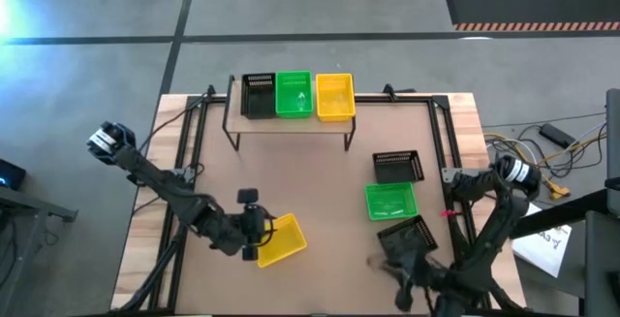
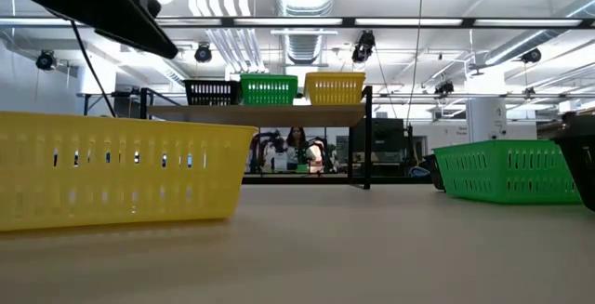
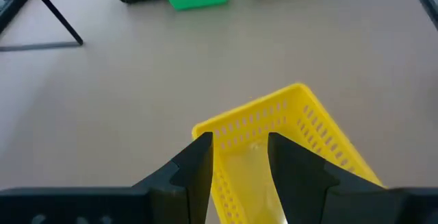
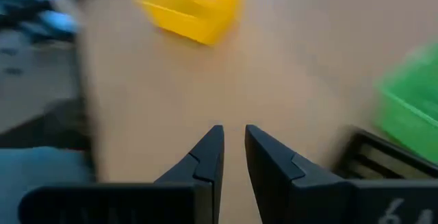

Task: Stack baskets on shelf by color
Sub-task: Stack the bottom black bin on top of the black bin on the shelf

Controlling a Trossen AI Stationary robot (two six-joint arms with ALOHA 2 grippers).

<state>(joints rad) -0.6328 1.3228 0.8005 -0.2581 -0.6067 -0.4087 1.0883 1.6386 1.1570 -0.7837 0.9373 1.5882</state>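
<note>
The light-wood shelf (image 1: 289, 125) holds one black (image 1: 258, 95), one green (image 1: 294, 94) and one yellow basket (image 1: 334, 97) side by side. A loose yellow basket (image 1: 284, 240) stands on its base on the table at the near left. My left gripper (image 3: 239, 148) is open, with its fingers above the basket's near wall (image 3: 222, 176); I see no touch. A black (image 1: 398, 166), a green (image 1: 389, 201) and another black basket (image 1: 409, 235) stand at the right. My right gripper (image 4: 234, 133) hovers beside the nearest black basket (image 4: 383, 162), empty, fingers only narrowly apart.
The shelf stands on thin black legs (image 1: 232, 141) at the table's far middle. Black frame rails (image 1: 189, 152) run along the table's left and right sides. Bare tabletop (image 1: 329, 201) lies between the two groups of baskets. People show in the room beyond the shelf (image 2: 297, 146).
</note>
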